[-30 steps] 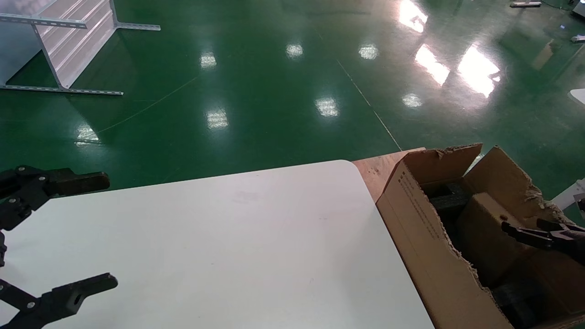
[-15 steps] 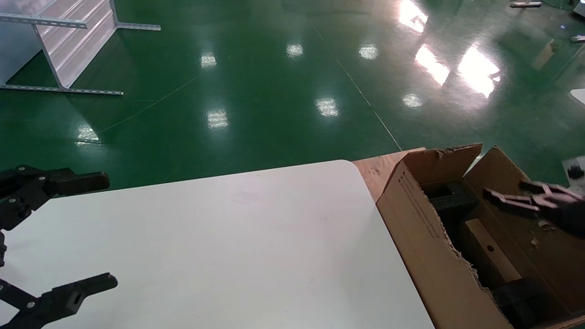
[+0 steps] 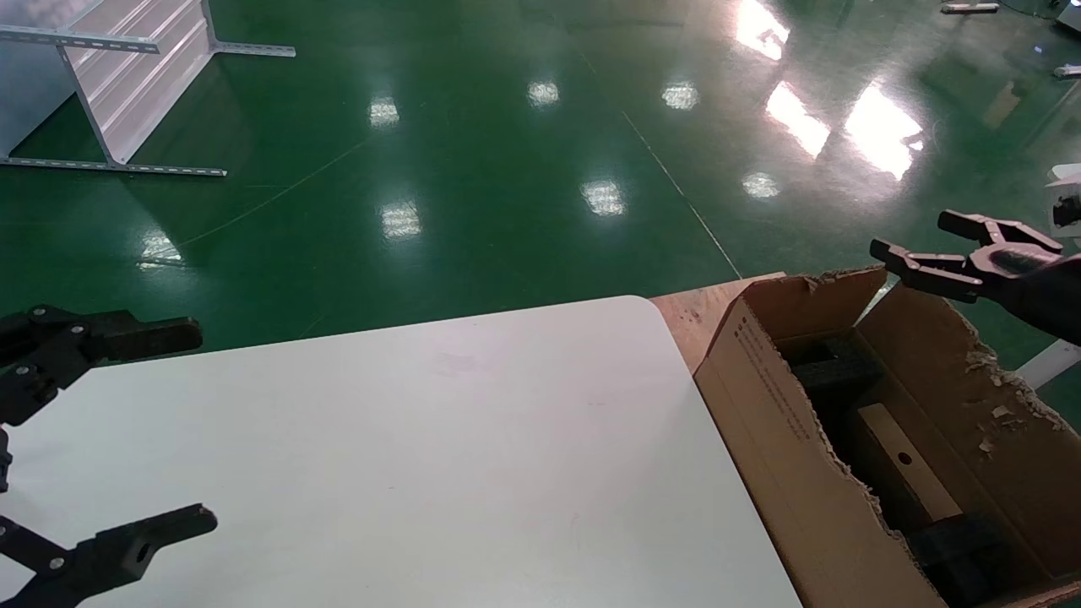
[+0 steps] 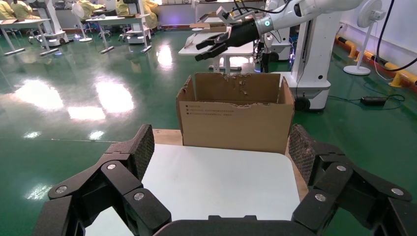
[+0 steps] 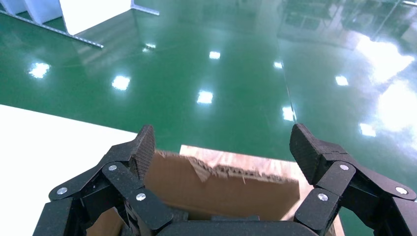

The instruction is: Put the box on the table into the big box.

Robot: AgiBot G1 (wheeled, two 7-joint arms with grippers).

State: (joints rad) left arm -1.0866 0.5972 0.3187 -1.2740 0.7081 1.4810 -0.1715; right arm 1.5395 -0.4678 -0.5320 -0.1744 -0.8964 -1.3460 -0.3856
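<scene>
The small brown box [image 3: 908, 475] lies inside the big box [image 3: 785, 439], its round hole facing up, between black foam pieces [image 3: 832, 363]. My right gripper [image 3: 916, 236] hangs open and empty above the big box's far torn flap. In the right wrist view that flap [image 5: 216, 187] lies below the right gripper [image 5: 223, 140]. My left gripper [image 3: 198, 429] stands open and idle over the left end of the white table [image 3: 422, 439]. The left wrist view looks across the table [image 4: 216, 177] between the left gripper's [image 4: 221, 142] fingers at the big box [image 4: 236, 123], with the right gripper [image 4: 211, 46] above it.
The big box stands on a wooden board [image 3: 688, 317] butted against the table's right edge. Shiny green floor [image 3: 507, 169] lies beyond. A metal-framed panel [image 3: 127, 84] stands at the far left.
My right gripper has let go of the box and risen out of the big box, up past its far flap. The box now rests lower inside. The left arm has not moved.
</scene>
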